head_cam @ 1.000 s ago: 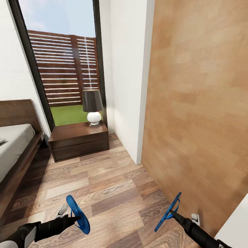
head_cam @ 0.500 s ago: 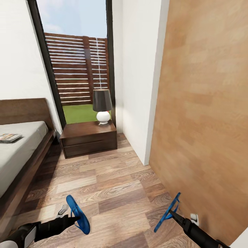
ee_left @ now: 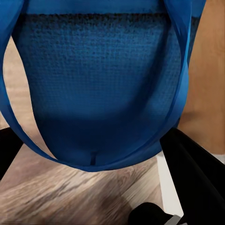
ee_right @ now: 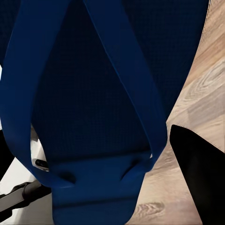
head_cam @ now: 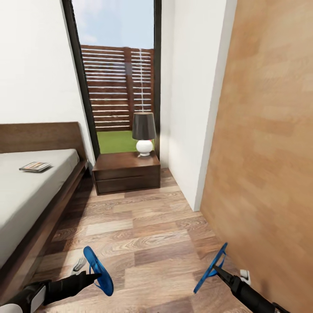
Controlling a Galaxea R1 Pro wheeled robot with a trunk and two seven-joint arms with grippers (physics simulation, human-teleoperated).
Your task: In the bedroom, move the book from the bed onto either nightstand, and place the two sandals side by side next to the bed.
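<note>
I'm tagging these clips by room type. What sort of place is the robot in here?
Most likely a bedroom: a low bed with a grey mattress and dark wooden headboard stands at the left, and beside it a dark two-drawer nightstand carries a table lamp in front of a tall window.

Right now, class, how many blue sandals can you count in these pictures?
2. One sandal is held above the floor by the left end effector; the other sandal by the right end effector, near the wooden wall.
</note>
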